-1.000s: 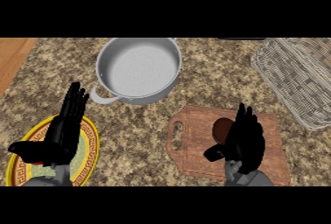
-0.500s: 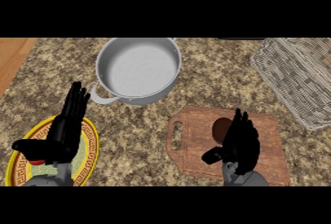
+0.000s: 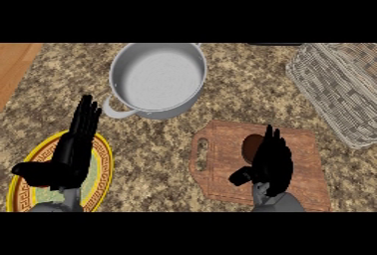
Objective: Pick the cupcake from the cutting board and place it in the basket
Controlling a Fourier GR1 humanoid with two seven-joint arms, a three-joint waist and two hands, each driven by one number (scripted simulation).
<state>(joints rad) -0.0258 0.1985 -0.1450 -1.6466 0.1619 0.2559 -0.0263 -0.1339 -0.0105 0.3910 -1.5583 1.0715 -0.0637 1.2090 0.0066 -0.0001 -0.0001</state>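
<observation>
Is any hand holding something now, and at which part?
Nothing is held. The right hand is open above the cupcake on the cutting board; the left hand rests open.

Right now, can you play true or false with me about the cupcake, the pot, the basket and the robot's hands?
1. The cupcake sits on the cutting board. True.
2. The cupcake is already in the wicker basket. False: it is on the board.
3. The right hand is over the board, beside the cupcake. True.
4. The left hand holds the pot. False: it rests open over the yellow plate.
5. The pot lies tipped on its side. False: it stands upright.
</observation>
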